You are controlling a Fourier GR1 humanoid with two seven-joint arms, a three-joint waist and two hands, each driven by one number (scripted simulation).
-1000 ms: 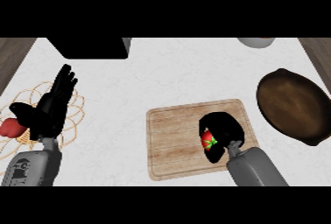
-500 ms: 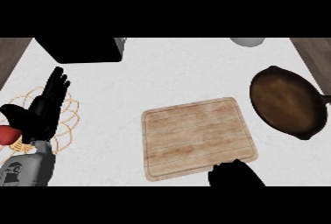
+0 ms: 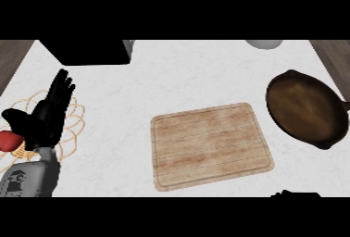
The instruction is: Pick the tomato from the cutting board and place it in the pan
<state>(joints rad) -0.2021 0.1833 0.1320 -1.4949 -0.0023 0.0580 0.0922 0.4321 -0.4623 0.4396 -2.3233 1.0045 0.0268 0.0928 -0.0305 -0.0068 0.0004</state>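
My left hand (image 3: 48,111) rests spread, fingers up, at left; right hand (image 3: 295,194) (barely a sliver, near edge) can't tell. Cutting board (image 3: 210,145) mid tabletop (image 3: 178,78), pan (image 3: 305,108) far right.

A black box (image 3: 92,52) and grey bowl (image 3: 265,43) up top — wire basket (image 3: 68,122) with red fruit (image 3: 8,140) at left.

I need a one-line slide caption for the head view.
Bare cutting board at centre, empty pan at right, left hand resting open.
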